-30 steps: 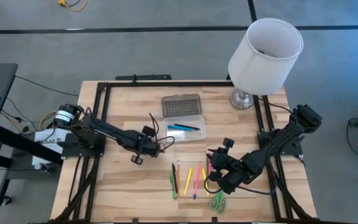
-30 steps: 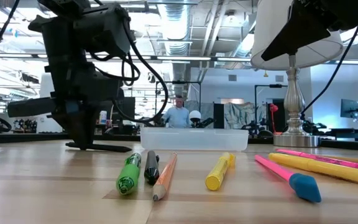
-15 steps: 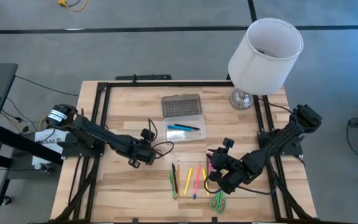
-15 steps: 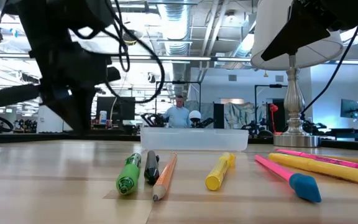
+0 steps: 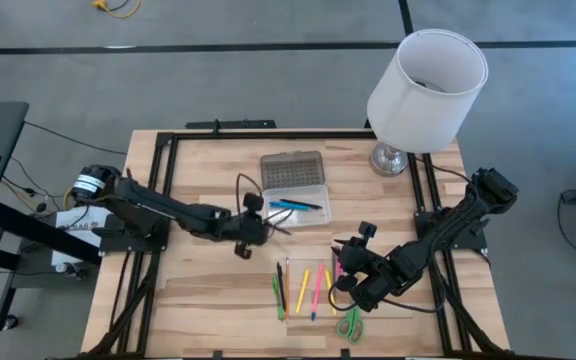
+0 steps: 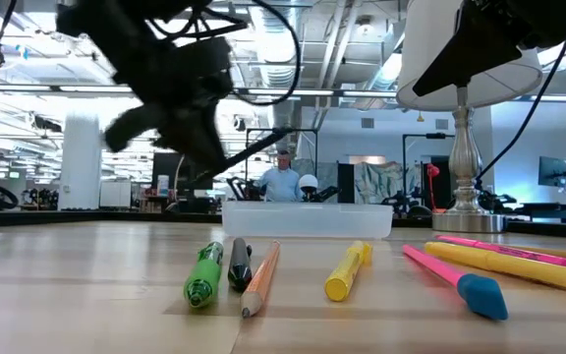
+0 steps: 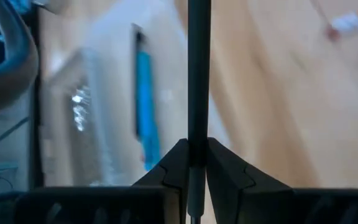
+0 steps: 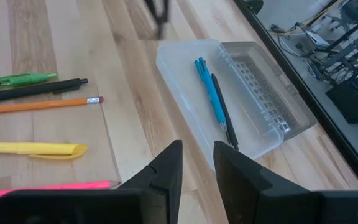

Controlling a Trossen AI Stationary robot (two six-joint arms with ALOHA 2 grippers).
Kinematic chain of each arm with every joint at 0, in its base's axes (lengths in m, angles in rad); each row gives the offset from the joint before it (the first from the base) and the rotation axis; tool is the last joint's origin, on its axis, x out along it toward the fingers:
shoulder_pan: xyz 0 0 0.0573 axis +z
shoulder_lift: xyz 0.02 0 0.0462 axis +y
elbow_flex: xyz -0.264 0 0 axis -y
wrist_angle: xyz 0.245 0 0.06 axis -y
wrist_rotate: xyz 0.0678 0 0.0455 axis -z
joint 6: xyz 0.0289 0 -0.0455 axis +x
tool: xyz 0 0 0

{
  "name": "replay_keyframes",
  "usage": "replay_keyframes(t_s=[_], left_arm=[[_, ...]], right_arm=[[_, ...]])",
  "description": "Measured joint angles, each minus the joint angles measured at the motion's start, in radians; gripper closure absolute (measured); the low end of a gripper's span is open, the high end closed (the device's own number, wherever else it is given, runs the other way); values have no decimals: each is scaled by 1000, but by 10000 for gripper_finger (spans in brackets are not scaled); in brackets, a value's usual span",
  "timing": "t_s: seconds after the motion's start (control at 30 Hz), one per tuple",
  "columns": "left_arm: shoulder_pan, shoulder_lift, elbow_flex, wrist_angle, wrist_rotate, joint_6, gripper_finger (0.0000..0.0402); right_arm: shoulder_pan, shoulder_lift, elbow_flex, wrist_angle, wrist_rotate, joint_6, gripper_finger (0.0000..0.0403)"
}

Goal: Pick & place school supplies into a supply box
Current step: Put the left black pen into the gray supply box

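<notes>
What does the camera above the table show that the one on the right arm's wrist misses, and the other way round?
Only the high view shows the white lamp, the green scissors and both arms whole, the left pincer shut on a thin dark pen beside the box. Only the right wrist view shows the right pincer open and empty. Both show the clear supply box holding a blue pen and a dark pen.

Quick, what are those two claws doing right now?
Left end effector: closed on a thin dark pen.
Right end effector: open, holding nothing.
</notes>
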Motion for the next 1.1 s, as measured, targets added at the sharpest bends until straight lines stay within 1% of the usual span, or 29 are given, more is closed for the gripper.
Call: replay_keyframes(t_s=[0.1,0.23,0.37,0.5,0.7,0.83,1.1], left_arm=[[55,-1,0,90,45,30,368],[143,-1,0,176,174,40,368],[229,-1,1,212,297,26,368],[294,19,-5,229,370,19,368],[339,82,-6,269,420,25,368],[346,105,-5,300,421,29,368],[346,105,-5,322,421,44,368]], right_arm=[[0,0,0,0,0,0,316],[0,0,0,0,0,0,316],[0,0,0,0,0,0,316],[0,0,0,0,0,0,316],[0,0,-7,11,0,0,316],[0,0,-32,28,0,0,316],[0,0,-60,45,-3,1,316]])
